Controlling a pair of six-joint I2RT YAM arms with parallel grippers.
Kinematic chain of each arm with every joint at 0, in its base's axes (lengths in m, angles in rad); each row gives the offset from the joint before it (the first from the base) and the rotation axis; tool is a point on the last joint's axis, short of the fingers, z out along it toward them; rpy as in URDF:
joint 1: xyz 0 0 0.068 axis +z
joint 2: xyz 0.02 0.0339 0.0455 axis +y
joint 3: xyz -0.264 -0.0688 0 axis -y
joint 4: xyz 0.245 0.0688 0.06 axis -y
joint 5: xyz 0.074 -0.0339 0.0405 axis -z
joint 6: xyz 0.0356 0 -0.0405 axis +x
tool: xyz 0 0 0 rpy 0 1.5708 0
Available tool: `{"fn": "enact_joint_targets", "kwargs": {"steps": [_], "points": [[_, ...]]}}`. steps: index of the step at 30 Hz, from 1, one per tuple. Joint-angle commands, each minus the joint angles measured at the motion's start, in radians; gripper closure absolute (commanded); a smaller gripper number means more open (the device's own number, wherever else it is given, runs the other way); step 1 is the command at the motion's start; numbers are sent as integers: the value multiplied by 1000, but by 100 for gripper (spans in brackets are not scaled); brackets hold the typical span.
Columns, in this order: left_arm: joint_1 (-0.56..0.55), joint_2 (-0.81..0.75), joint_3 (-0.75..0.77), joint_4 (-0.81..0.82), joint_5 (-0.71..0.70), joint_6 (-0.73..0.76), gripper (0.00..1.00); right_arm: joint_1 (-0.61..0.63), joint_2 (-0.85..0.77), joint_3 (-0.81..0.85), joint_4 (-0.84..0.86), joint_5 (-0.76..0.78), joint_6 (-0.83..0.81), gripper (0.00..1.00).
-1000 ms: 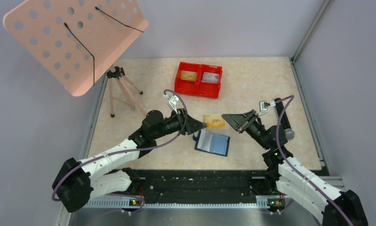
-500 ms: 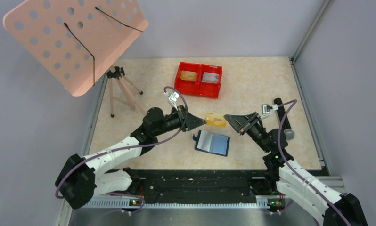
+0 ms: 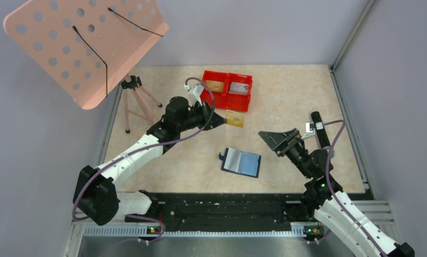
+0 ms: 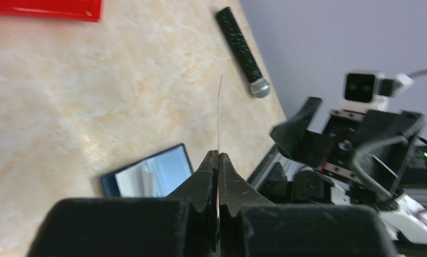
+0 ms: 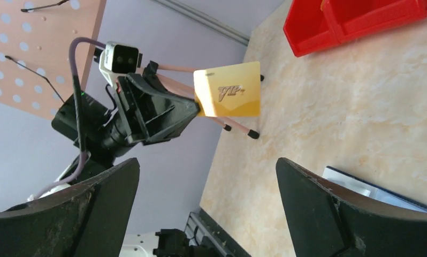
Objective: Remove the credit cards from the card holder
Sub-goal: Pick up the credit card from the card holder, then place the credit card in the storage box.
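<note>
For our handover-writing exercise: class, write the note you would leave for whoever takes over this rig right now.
Left gripper: jaws shut on a gold card, held in the air just short of the red tray.
Right gripper: jaws open, empty, to the right of the wallet.
The wallet lies open on the table.
Done: a second gold card and a grey card lie in the tray, one per compartment.
Left: set the held card down, probably in the tray. Check the wallet's pockets; I cannot tell whether cards remain.

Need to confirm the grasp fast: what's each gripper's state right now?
Left gripper: shut on the gold credit card.
Right gripper: open, holding nothing.
</note>
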Motion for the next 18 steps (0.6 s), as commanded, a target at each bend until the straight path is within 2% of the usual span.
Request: {"fn": "enact_joint_targets", "kwargs": {"steps": [1, 6, 15, 18], "points": [[52, 90, 144, -200, -32, 140, 100, 1, -49, 85, -160, 11, -101, 1], [89, 241, 325, -335, -110, 232, 100, 0, -73, 90, -250, -36, -154, 1], [115, 489, 584, -390, -304, 326, 100, 1, -101, 140, -400, -66, -243, 1], [130, 558, 679, -403, -329, 353, 100, 0, -102, 152, -439, -61, -263, 1]]}}
